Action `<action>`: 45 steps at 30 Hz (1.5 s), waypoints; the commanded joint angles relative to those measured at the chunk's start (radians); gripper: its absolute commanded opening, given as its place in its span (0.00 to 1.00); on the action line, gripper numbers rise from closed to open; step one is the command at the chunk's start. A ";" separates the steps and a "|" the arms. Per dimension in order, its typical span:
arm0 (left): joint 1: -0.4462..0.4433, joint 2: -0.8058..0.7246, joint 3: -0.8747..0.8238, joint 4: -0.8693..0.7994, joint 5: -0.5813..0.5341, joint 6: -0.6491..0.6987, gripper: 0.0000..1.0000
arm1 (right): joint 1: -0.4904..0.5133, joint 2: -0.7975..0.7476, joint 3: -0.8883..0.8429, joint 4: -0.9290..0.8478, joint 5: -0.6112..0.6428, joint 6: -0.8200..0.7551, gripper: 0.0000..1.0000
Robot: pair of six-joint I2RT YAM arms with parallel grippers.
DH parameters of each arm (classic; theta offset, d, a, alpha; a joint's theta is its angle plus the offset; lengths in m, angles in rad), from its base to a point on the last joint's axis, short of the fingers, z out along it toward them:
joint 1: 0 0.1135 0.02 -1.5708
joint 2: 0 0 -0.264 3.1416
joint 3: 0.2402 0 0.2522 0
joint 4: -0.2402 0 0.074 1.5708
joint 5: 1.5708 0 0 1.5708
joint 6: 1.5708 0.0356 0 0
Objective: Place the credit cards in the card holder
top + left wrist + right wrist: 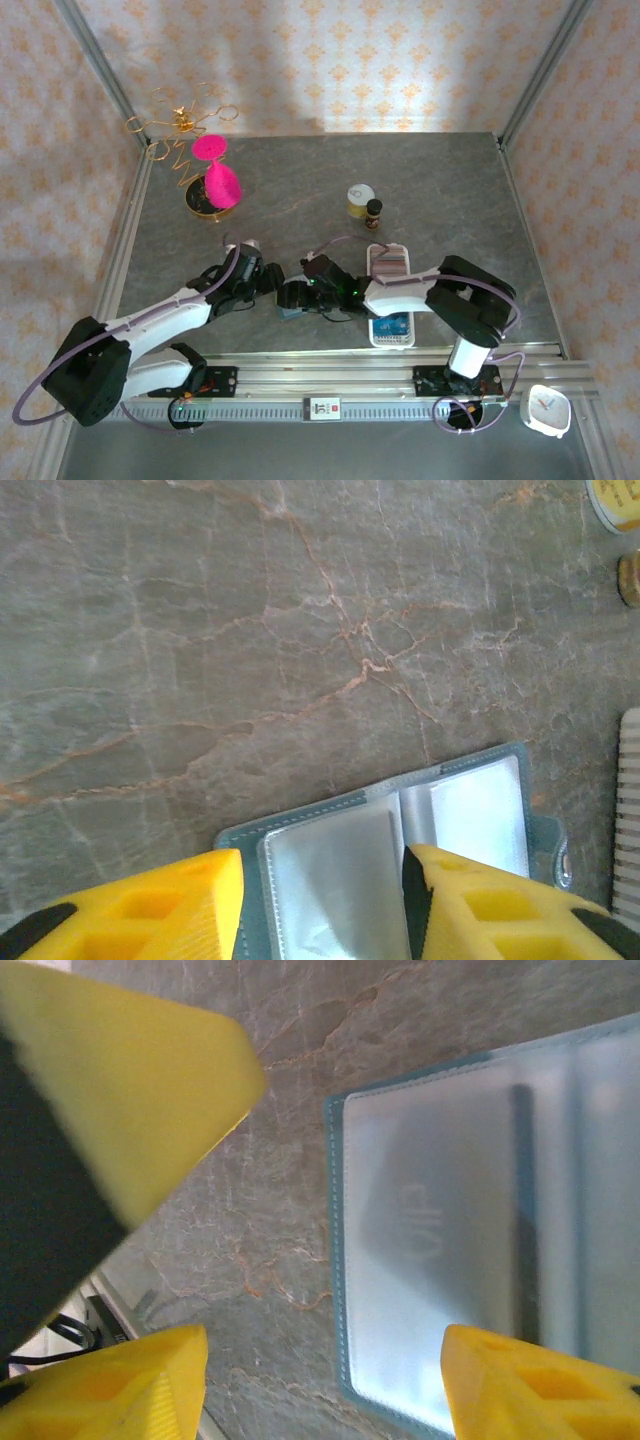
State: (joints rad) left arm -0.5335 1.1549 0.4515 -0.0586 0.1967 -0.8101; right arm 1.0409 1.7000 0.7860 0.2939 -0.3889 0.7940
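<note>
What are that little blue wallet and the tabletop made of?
The card holder looks like teal faux leather, by its stitched edge; its sleeves look like glossy clear plastic, catching the light. The table looks like grey stone or marble-print laminate with rusty veins; I cannot tell which.

Card holder partly off-frame, below

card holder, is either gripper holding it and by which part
Cannot be told for the left gripper: its jaws straddle the open card holder's left page. The right gripper is open, holding nothing.
</note>
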 commanded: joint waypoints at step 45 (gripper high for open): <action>0.006 0.017 -0.076 0.080 0.122 0.031 0.44 | 0.002 0.028 0.251 -0.790 0.584 -0.128 0.11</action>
State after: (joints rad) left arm -0.5282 1.1709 0.3832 -0.0021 0.3088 -0.7841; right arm 1.0252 1.7733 1.0531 -0.4522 0.1581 0.6453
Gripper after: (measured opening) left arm 0.443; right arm 0.122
